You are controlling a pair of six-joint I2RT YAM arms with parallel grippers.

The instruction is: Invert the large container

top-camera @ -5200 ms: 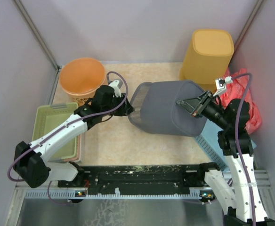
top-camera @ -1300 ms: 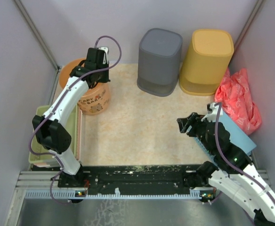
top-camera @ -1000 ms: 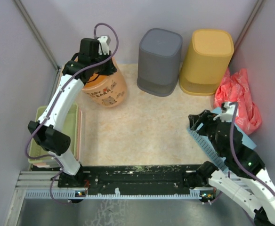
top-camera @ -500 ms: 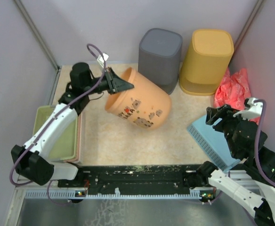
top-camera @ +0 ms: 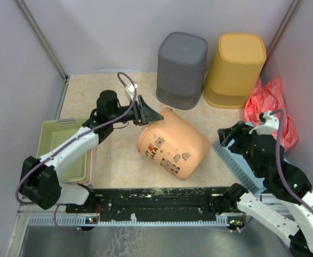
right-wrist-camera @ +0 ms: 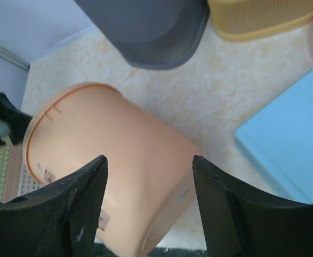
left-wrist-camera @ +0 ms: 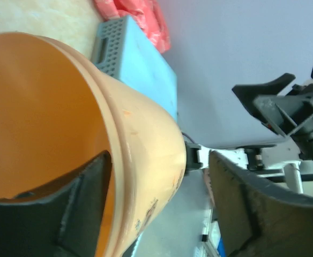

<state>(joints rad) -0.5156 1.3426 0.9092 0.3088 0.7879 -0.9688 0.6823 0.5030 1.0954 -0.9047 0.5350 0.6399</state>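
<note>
Beige tabletop (top-camera: 119, 160): orange bucket (top-camera: 172, 144) lies on its side at centre. Left gripper (top-camera: 148, 115) is open, fingers straddling the bucket's rim; right gripper (top-camera: 230, 134) — open, empty — hangs over the blue basket (top-camera: 232, 160).

The orange container (top-camera: 172, 147) lies on its side, its rim wall standing between the left jaws with a clear gap to the outer one. Under the right jaws it blocks the tabletop (right-wrist-camera: 226, 91). Ahead of them a bare strip runs before the gray bin (top-camera: 181, 69) and yellow bin (top-camera: 235, 69). A blue basket (right-wrist-camera: 285, 150) closes off their right.
</note>
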